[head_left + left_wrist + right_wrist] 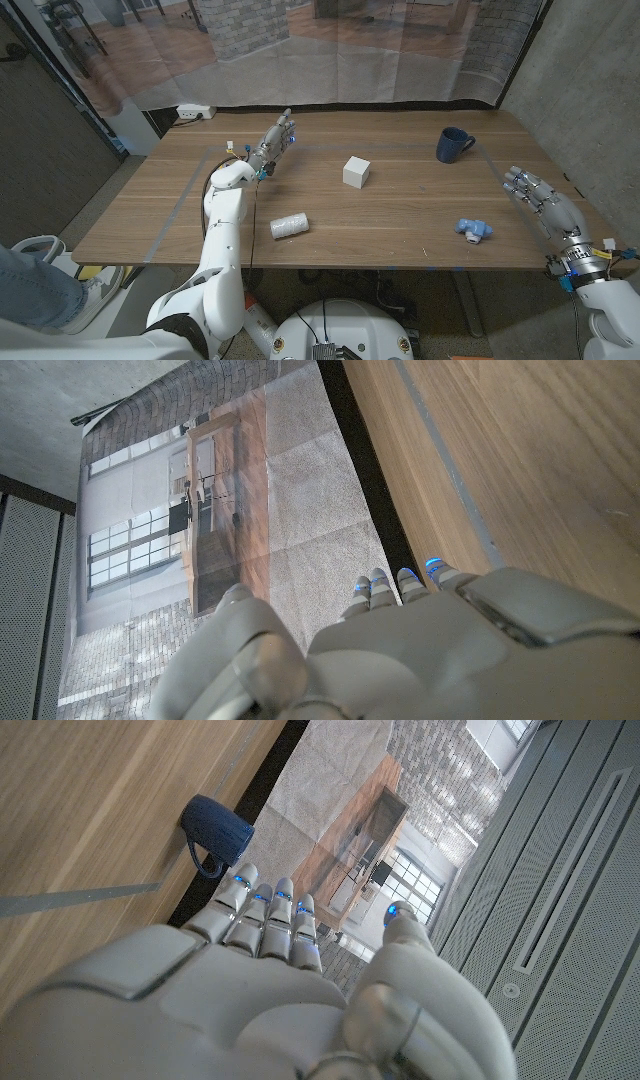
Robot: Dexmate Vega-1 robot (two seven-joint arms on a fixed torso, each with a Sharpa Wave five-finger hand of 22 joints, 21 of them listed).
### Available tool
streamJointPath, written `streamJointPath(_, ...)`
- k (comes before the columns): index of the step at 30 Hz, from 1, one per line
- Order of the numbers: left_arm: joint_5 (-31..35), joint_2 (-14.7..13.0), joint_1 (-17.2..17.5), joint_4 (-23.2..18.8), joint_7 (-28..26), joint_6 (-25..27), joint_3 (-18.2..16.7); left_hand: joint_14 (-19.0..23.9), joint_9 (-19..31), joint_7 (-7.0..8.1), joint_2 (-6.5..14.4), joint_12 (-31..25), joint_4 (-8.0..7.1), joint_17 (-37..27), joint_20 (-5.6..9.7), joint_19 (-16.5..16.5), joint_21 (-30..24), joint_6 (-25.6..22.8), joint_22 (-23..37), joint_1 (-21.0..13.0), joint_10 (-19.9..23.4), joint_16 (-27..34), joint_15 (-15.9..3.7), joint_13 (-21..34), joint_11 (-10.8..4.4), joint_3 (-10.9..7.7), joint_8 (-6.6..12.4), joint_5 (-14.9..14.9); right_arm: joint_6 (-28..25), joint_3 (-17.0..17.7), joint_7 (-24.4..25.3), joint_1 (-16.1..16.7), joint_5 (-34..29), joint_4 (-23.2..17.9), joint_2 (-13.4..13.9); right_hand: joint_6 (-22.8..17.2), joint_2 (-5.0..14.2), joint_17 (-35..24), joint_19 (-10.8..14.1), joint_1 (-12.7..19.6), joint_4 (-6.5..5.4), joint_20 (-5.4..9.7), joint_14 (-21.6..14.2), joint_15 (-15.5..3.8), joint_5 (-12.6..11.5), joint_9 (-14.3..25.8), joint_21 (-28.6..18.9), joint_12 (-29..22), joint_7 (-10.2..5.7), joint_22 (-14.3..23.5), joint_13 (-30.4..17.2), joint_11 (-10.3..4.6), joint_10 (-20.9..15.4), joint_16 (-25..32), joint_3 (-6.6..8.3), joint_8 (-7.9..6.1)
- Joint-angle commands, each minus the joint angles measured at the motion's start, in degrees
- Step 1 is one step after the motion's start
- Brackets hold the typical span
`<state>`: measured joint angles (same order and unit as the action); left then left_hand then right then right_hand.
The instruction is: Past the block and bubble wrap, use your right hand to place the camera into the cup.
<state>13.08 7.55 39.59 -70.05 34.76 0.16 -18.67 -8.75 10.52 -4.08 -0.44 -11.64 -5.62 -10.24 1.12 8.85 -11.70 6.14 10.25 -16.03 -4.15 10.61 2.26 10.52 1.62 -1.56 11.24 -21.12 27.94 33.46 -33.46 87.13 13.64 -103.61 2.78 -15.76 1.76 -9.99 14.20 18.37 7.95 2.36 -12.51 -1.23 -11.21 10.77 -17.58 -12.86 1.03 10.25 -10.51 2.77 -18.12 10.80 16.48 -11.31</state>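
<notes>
While the head view lays out the small blue toy camera (475, 229) near the front edge, a white block (356, 171) and a bubble-wrap roll (289, 226), the right wrist view catches the dark blue mug (216, 833) beyond the empty, spread right hand (540, 198). Left hand (275, 138) stretches out, empty.

A wooden table (330, 215) with grey tape lines (178, 210) stands before a printed backdrop sheet (330, 50) showing brick walls and a wooden floor, beyond the left hand's fingertips. A white power strip (195, 112) lies at the table's back edge. Rough grey wall (585, 80) rises past the right hand. Dark perforated panels (45, 130) flank the left hand's side.
</notes>
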Motion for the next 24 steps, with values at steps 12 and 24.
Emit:
streamJointPath(12,0.6,0.3,-0.3,-0.9,-0.3,0.7,0.9,-0.1,0.3,-0.04,0.4,0.0,0.0,-0.3,-0.29,0.0,0.2,0.1,0.2,-0.6,-0.4,0.1,-0.07,0.2,-0.14,0.46,0.08,0.2,8.1,0.5,-0.5,1.5,-3.8,0.9,1.3,-0.2,-0.16,-0.2,1.4,2.1,0.89,1.42,-1.3,-0.53,-0.2,0.2,0.2,0.4,-0.11,0.1,-0.2,-0.4,-0.2,0.2,0.29,-0.07)
streamJointPath(24,0.7,0.4,-0.2,-1.6,-0.5,0.8,1.1,-0.1,0.3,-0.03,0.5,-0.1,0.01,-0.3,-0.3,0.0,0.2,0.1,0.2,-0.7,-0.3,0.1,-0.15,0.2,-0.08,0.59,0.07,0.2,13.2,0.6,0.3,2.2,-6.3,1.3,1.7,-0.2,-0.34,-0.2,1.5,2.9,1.13,1.33,-1.2,-0.65,-0.2,0.2,0.5,0.5,-0.1,0.1,-0.2,-0.5,0.1,0.1,0.37,-0.06)
